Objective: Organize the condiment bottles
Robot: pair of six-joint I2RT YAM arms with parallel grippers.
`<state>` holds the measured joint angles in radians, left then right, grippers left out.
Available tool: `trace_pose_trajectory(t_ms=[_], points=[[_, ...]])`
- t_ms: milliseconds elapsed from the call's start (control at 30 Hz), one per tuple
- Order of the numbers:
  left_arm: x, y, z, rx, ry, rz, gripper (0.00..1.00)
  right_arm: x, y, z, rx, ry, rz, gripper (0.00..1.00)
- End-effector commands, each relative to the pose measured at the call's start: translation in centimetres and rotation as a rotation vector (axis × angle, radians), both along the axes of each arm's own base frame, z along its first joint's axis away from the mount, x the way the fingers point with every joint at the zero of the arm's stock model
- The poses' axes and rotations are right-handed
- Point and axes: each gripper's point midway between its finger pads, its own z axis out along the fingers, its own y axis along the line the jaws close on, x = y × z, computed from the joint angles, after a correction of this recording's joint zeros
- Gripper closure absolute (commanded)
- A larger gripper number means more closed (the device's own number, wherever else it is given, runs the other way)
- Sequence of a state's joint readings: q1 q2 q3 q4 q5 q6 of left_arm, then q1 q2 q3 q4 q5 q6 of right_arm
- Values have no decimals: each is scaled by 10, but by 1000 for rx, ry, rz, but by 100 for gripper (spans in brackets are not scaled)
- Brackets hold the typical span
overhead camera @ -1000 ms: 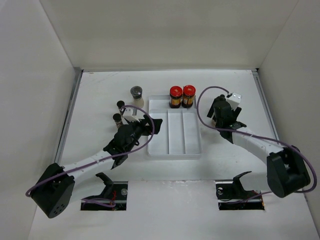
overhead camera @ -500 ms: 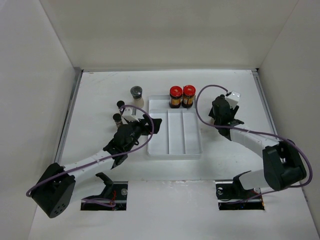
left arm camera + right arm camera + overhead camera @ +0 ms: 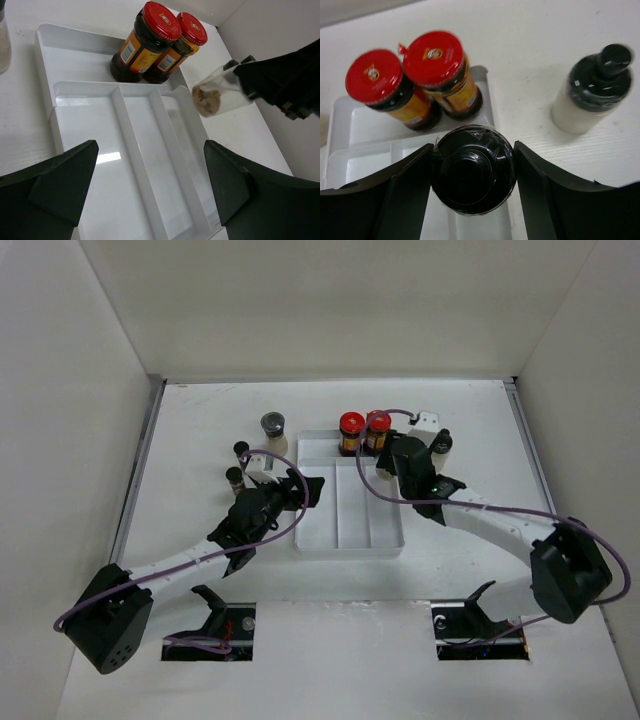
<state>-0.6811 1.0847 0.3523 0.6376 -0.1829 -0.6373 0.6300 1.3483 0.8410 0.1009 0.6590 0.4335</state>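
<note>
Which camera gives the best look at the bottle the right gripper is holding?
Left wrist: it shows the bottle side-on, clear glass with beige contents. The right wrist view shows only its black cap between the fingers; from the top, the arm hides it.

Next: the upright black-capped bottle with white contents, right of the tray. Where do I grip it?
Likely from above, closing across the round body of the white-filled bottle below its narrower cap: it stands upright, apart from the white divided tray.
</note>
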Motion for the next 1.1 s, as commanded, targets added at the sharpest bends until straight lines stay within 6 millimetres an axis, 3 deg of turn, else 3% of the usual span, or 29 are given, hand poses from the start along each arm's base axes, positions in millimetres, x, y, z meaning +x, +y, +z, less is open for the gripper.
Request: trace_pose_trajectory(t_ms=[0,300,400,500,633,700,800,900,1067], points=[[0,1,17,-50,-50,1,12,18,32,22,70,-73,65,52],[0,-1,14,-48,-40,-8,12,35,47,-15,39,-27,69,49],[-2,-2,18,-49,-53,-10,12,38,47,-24,26,-27,56,39],[0,0,14,-47,-44,-5,12,38,45,-18,15,-35,62,21],[-1,-2,17,-49,-50,-11,12,28,39,9,31,-83,80,12],[-1,-2,16,-47,-48,-10,12,22,26,26,42,-112,67,11],[1,-4,13,-47,-38,-14,12,21,-12,39,47,-145,-16,11],[-2,-7,16,-50,-46,-27,12,30,-53,28,46,-120,-128,20],[0,-4,12,-46,-34,-19,12,50,-93,7,-41,-16,-227,13]])
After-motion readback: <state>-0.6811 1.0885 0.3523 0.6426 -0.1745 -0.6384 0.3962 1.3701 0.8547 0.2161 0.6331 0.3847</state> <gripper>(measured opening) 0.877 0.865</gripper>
